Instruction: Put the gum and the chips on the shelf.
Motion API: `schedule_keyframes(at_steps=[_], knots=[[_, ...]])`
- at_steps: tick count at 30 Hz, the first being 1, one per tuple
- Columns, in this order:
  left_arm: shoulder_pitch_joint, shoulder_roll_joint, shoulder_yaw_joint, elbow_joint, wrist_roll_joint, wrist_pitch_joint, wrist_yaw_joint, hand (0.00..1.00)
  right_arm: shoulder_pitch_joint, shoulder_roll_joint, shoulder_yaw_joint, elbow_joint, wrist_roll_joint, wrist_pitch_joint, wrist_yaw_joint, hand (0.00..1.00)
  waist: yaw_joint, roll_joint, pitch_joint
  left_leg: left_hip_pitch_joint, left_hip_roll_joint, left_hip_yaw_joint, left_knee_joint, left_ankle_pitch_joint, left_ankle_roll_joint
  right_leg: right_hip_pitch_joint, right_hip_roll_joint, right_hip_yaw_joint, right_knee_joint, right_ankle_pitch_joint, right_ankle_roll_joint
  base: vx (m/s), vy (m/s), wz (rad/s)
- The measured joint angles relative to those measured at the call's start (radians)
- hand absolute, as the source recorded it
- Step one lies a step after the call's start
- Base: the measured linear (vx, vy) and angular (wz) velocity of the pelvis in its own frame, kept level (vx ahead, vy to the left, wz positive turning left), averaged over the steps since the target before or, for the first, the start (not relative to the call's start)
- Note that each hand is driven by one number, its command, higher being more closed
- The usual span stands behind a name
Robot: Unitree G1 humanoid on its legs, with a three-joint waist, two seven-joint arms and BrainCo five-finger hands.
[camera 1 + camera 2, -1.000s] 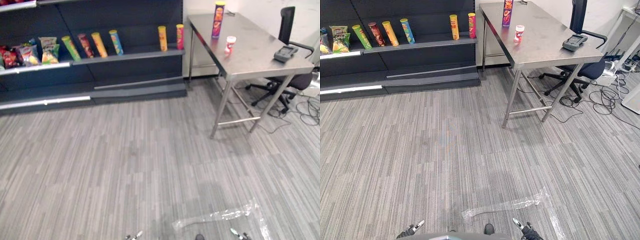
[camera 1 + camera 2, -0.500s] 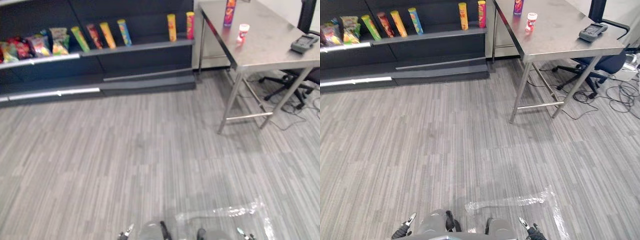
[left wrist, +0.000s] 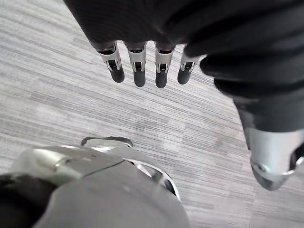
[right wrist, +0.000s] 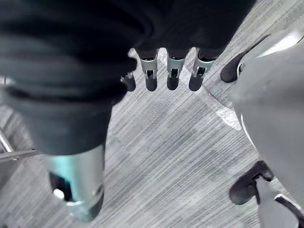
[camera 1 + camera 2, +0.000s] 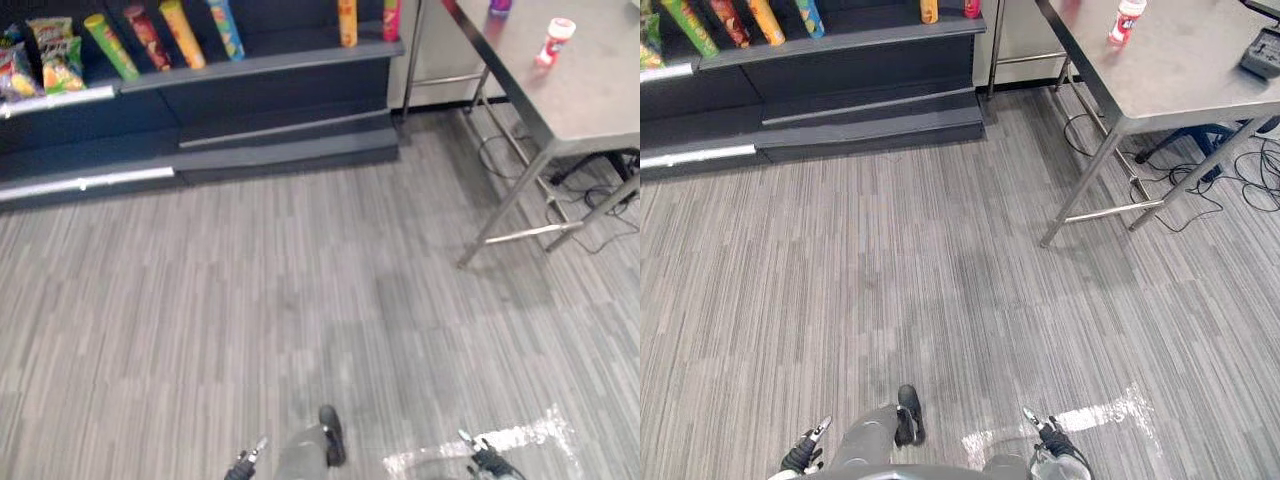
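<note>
A small white and red gum bottle (image 5: 553, 40) stands on the steel table (image 5: 590, 100) at the far right. Just behind it I see the bottom of a purple chips can (image 5: 499, 6) at the picture's top edge. The dark shelf (image 5: 270, 65) runs along the far left, apart from the table. My left hand (image 3: 138, 71) hangs low over the grey floor with straight fingers and holds nothing. Beside it my right hand (image 4: 172, 76) hangs the same way, open and bare. Both hands (image 5: 805, 455) (image 5: 1050, 438) show at the bottom edge, far from the table.
Several chip cans (image 5: 182, 32) and snack bags (image 5: 55, 50) stand on the shelf's board. A grey handset (image 5: 1265, 50) lies on the table. Cables (image 5: 1240, 170) trail under the table by its legs (image 5: 505, 210). A strip of clear tape (image 5: 500, 445) shines on the floor near my right hand.
The whole picture has shifted: the camera has come nearer and looks further down, so shelf and table sit higher. Both hands still hang low and open.
</note>
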Motion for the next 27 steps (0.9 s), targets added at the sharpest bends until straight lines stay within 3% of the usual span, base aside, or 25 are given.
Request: schedule_keyframes(at_steps=[1, 2, 3, 4, 5, 7, 9, 11, 12, 14, 15, 16, 17, 18, 22, 23, 24, 25, 27], knots=[[0.002, 0.0, -0.009, -0.001, 0.003, 0.0, 0.0, 0.0, 0.004, -0.002, 0.0, -0.003, 0.0, 0.0, 0.0, 0.0, 0.002, 0.003, -0.003, 0.031, -0.008, 0.005, -0.019, -0.001, 0.003, -0.025, 0.0, 0.001, 0.068, 0.041, 0.002, 0.47, 0.28, -0.42], [0.004, 0.0, -0.036, -0.004, 0.007, 0.001, 0.0, 0.0, 0.017, -0.002, 0.002, -0.003, 0.0, 0.002, 0.0, 0.0, -0.004, 0.012, -0.008, 0.095, -0.023, 0.005, -0.061, -0.007, 0.012, -0.079, -0.002, -0.007, 0.219, 0.135, 0.004, 0.37, 0.197, -0.05], [0.003, 0.006, -0.067, -0.011, 0.008, -0.001, -0.002, 0.0, 0.026, 0.002, 0.002, -0.007, 0.001, 0.002, 0.002, 0.0, -0.022, 0.014, -0.007, 0.154, -0.041, 0.003, -0.1, -0.015, 0.024, -0.147, -0.002, -0.016, 0.399, 0.152, 0.015, 0.35, 0.172, 0.13], [0.001, 0.011, -0.076, -0.013, 0.008, -0.001, -0.002, 0.0, 0.027, 0.002, 0.003, -0.015, 0.0, 0.002, -0.001, 0.0, -0.031, 0.013, -0.004, 0.184, -0.054, -0.001, -0.118, -0.015, 0.024, -0.187, -0.002, -0.024, 0.496, 0.144, 0.008, 0.41, 0.118, 0.19], [-0.001, 0.012, -0.098, -0.012, 0.009, 0.001, -0.002, 0.0, 0.028, -0.003, 0.007, -0.023, 0.001, 0.002, -0.001, 0.0, -0.042, 0.015, 0.005, 0.286, -0.07, -0.002, -0.177, -0.018, 0.027, -0.265, 0.01, -0.085, 0.662, 0.05, -0.026, 0.33, 0.063, 0.04], [-0.002, 0.008, -0.108, -0.01, 0.01, 0.001, -0.002, 0.0, 0.03, -0.009, 0.009, -0.031, 0.002, 0.001, -0.001, 0.0, -0.043, 0.026, 0.012, 0.348, -0.071, -0.003, -0.208, -0.02, 0.027, -0.302, 0.019, -0.149, 0.688, -0.031, -0.057, 0.29, 0.016, -0.04], [-0.012, -0.006, -0.101, 0.0, 0.017, 0.002, -0.001, 0.0, 0.028, -0.017, 0.018, -0.046, 0.002, -0.002, 0.0, 0.0, -0.045, 0.042, 0.017, 0.425, -0.055, -0.011, -0.247, -0.05, 0.005, -0.37, 0.053, -0.259, 0.573, -0.125, -0.066, 0.3, -0.062, 0.08], [-0.031, -0.022, -0.079, 0.006, 0.027, 0.003, -0.001, 0.0, 0.027, -0.018, 0.029, -0.061, 0.002, -0.003, 0.0, 0.0, -0.049, 0.046, 0.026, 0.45, -0.038, -0.029, -0.256, -0.099, -0.038, -0.414, 0.074, -0.3, 0.379, -0.13, -0.068, 0.34, -0.199, 0.34], [-0.043, -0.041, -0.054, 0.005, 0.042, 0.004, -0.001, 0.0, 0.025, -0.019, 0.03, -0.061, 0.003, -0.002, -0.001, 0.0, -0.051, 0.05, 0.035, 0.476, -0.023, -0.031, -0.272, -0.131, -0.073, -0.43, 0.087, -0.308, 0.235, -0.114, -0.055, 0.42, -0.29, 0.38], [-0.043, -0.055, -0.03, 0.003, 0.043, 0.002, -0.002, 0.0, 0.026, -0.02, 0.035, -0.061, 0.003, -0.002, -0.002, 0.0, -0.049, 0.048, 0.043, 0.512, -0.006, -0.038, -0.286, -0.154, -0.099, -0.435, 0.093, -0.298, 0.034, -0.054, -0.05, 0.37, -0.275, 0.24], [-0.044, -0.065, -0.004, 0.005, 0.044, 0.003, -0.001, 0.0, 0.035, -0.023, 0.035, -0.06, 0.003, -0.002, -0.001, 0.0, -0.052, 0.042, 0.05, 0.546, 0.009, -0.053, -0.295, -0.181, -0.134, -0.415, 0.101, -0.289, -0.046, 0.09, -0.044, 0.47, -0.316, 0.0], [-0.049, -0.096, 0.02, 0.015, 0.047, 0.004, -0.003, 0.0, 0.032, -0.037, 0.033, -0.062, 0.001, -0.004, -0.001, 0.0, -0.041, 0.085, 0.053, 0.566, 0.041, -0.058, -0.307, -0.177, -0.125, -0.419, 0.148, -0.3, -0.007, 0.037, -0.06, 0.48, -0.278, -0.08], [-0.048, -0.105, 0.029, 0.015, 0.047, 0.002, -0.011, 0.0, 0.031, -0.037, 0.033, -0.068, 0.001, -0.009, -0.001, 0.0, -0.042, 0.091, 0.05, 0.566, 0.043, -0.058, -0.298, -0.146, -0.129, -0.431, 0.15, -0.296, 0.028, 0.01, -0.074, 0.45, -0.267, -0.14], [-0.049, -0.114, 0.053, 0.008, 0.052, 0.001, -0.013, 0.0, 0.032, -0.032, 0.033, -0.069, 0.001, -0.015, 0.001, 0.0, -0.046, 0.078, 0.058, 0.576, 0.048, -0.06, -0.284, -0.097, -0.136, -0.437, 0.148, -0.293, 0.098, -0.055, -0.089, 0.33, -0.222, 0.0], [-0.055, -0.143, 0.072, -0.008, 0.055, 0.001, -0.018, 0.0, 0.045, -0.038, 0.047, -0.079, 0.001, -0.015, 0.002, 0.0, -0.053, 0.094, 0.044, 0.594, 0.09, -0.069, -0.21, -0.006, -0.158, -0.387, 0.148, -0.337, 0.177, -0.158, -0.128, 0.45, -0.264, 0.24], [-0.067, -0.148, 0.085, -0.016, 0.054, 0.002, -0.018, 0.0, 0.046, -0.038, 0.051, -0.079, 0.001, -0.014, 0.003, 0.0, -0.059, 0.097, 0.036, 0.575, 0.109, -0.095, -0.151, 0.018, -0.183, -0.36, 0.145, -0.355, 0.18, -0.186, -0.135, 0.43, -0.2, 0.42], [-0.066, -0.149, 0.092, -0.028, 0.054, 0.001, -0.019, 0.0, 0.046, -0.034, 0.052, -0.081, 0.001, -0.014, 0.007, 0.0, -0.06, 0.091, 0.031, 0.528, 0.128, -0.132, -0.044, 0.04, -0.209, -0.333, 0.144, -0.369, 0.174, -0.209, -0.139, 0.33, -0.155, 0.39], [-0.066, -0.147, 0.098, -0.044, 0.053, 0.0, -0.018, 0.0, 0.047, -0.033, 0.056, -0.085, 0.001, -0.014, 0.009, 0.0, -0.06, 0.086, 0.029, 0.492, 0.139, -0.152, 0.039, 0.061, -0.212, -0.319, 0.143, -0.373, 0.171, -0.219, -0.139, 0.31, -0.136, 0.31], [-0.076, -0.141, 0.105, -0.063, 0.044, 0.0, -0.014, 0.0, 0.047, -0.028, 0.081, -0.104, 0.002, -0.015, 0.014, 0.0, -0.058, 0.067, 0.034, 0.313, 0.182, -0.2, 0.399, 0.162, -0.231, -0.243, 0.141, -0.383, 0.12, -0.233, -0.149, 0.28, -0.099, 0.08]])
